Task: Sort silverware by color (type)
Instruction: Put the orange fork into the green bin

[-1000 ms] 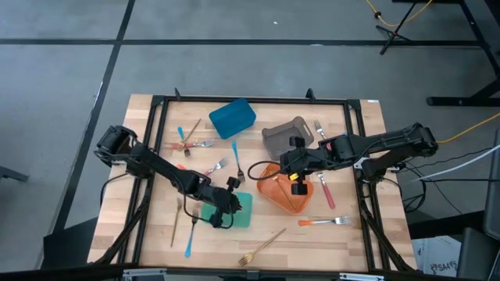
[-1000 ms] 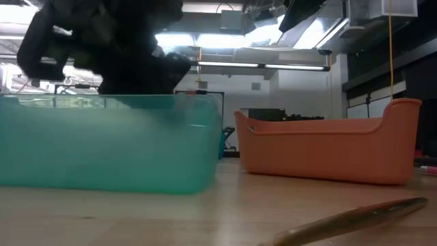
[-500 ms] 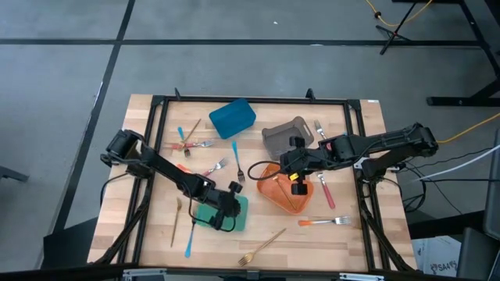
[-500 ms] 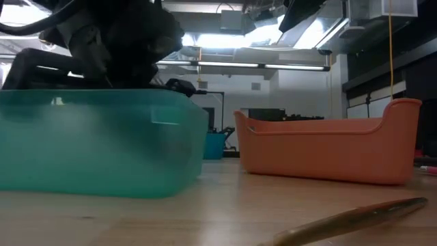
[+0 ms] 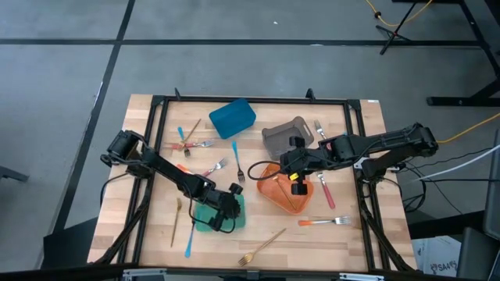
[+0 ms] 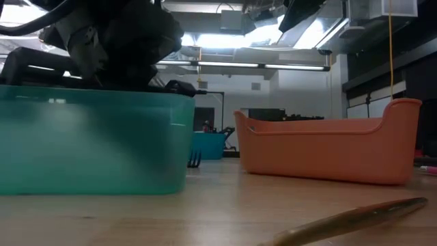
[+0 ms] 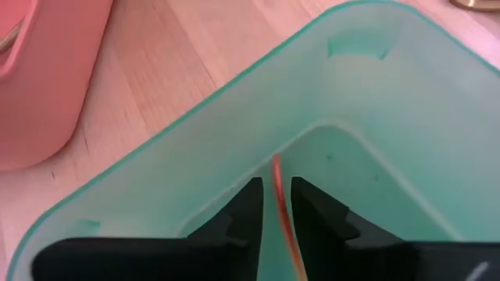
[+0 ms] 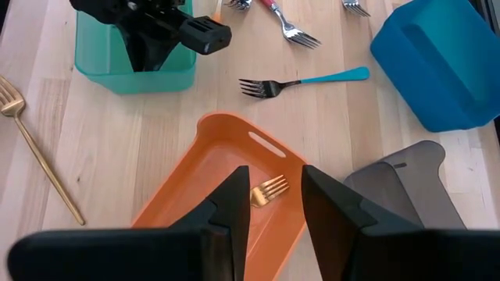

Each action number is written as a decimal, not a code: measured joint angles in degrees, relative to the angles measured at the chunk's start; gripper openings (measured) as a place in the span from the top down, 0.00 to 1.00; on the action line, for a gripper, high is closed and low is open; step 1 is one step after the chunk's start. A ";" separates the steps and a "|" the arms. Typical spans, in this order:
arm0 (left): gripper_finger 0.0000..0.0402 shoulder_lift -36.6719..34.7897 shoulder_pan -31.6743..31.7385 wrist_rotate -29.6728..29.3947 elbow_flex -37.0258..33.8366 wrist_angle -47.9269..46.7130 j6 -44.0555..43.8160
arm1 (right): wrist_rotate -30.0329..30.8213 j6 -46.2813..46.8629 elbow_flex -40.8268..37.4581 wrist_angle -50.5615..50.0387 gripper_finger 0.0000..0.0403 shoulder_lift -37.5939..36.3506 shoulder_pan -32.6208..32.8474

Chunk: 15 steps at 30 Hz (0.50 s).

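I see an orange-handled utensil (image 7: 280, 204) running lengthwise between my left gripper's (image 7: 273, 204) 2 fingers, inside the teal bin (image 5: 237, 212); whether they pinch it I cannot tell. That arm reaches diagonally down into the bin. My right gripper (image 8: 271, 204) hovers over the orange bin (image 8: 187, 187), fingers slightly apart and holding nothing, above a gold fork (image 8: 268, 189) whose tines point toward the blue bin. No writing is readable.

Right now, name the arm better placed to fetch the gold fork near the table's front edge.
Probably left: the left gripper sits in the teal bin, just beside that gold fork; the right gripper hovers farther off above the orange bin.
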 joint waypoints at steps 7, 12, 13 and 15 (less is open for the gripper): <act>0.81 0.00 0.00 -0.31 -0.02 4.64 0.00 | 0.00 0.00 0.00 -0.24 0.74 0.00 0.02; 0.81 0.00 0.00 -0.27 0.00 8.22 0.08 | -1.50 1.49 0.02 -1.58 0.74 -0.17 0.04; 0.82 0.00 0.00 -0.26 0.00 8.85 0.34 | -2.33 1.84 0.02 -2.43 0.74 -0.27 0.04; 0.82 0.00 0.00 -0.23 -0.01 10.18 1.39 | -3.51 2.49 0.02 -4.77 0.74 -0.93 0.26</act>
